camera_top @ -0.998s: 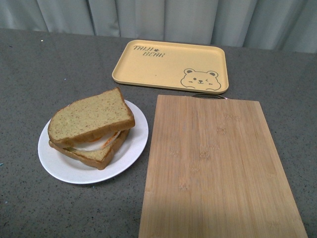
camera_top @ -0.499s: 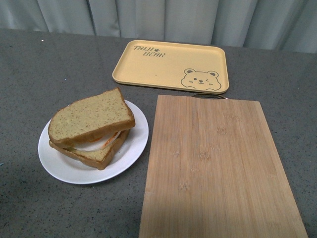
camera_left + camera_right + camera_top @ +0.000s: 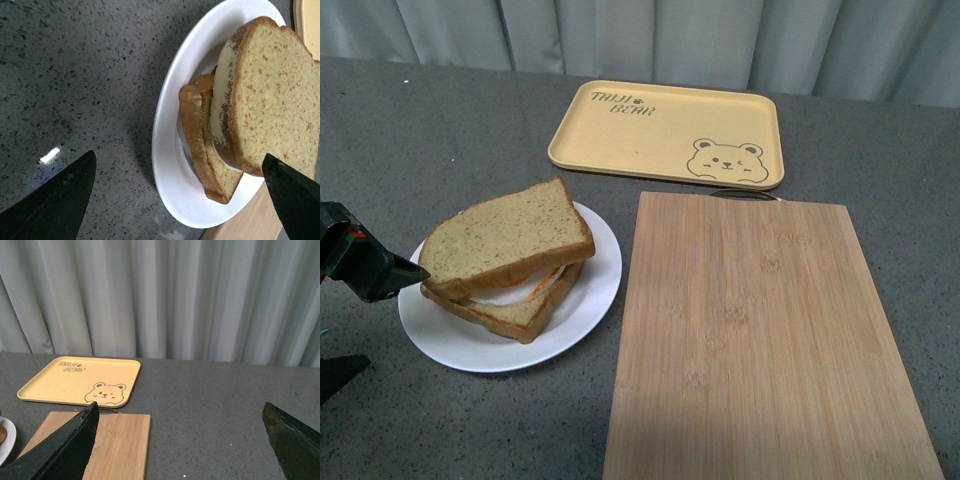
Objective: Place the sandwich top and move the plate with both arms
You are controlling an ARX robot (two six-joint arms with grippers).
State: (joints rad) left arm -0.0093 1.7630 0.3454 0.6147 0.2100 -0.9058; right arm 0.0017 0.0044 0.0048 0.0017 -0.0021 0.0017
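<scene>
Just ahead of our wide-spread left claw (image 3: 398, 314), the tan-brown bread slice (image 3: 505, 238) tops the sandwich (image 3: 515, 312) on the round white plate (image 3: 588, 292); next, we judge, the left claw must close on its rim.

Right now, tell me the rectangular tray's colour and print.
The rectangular tray is pale yellow with a dark bear face and lettering; front view best.

A staged kitchen-style test bench: dark grey speckled countertop (image 3: 440, 130), pale grey pleated curtain (image 3: 160, 295) backdrop, rectangular bamboo cutting board (image 3: 760, 330), yellow bear-printed rectangular tray (image 3: 660, 130).
</scene>
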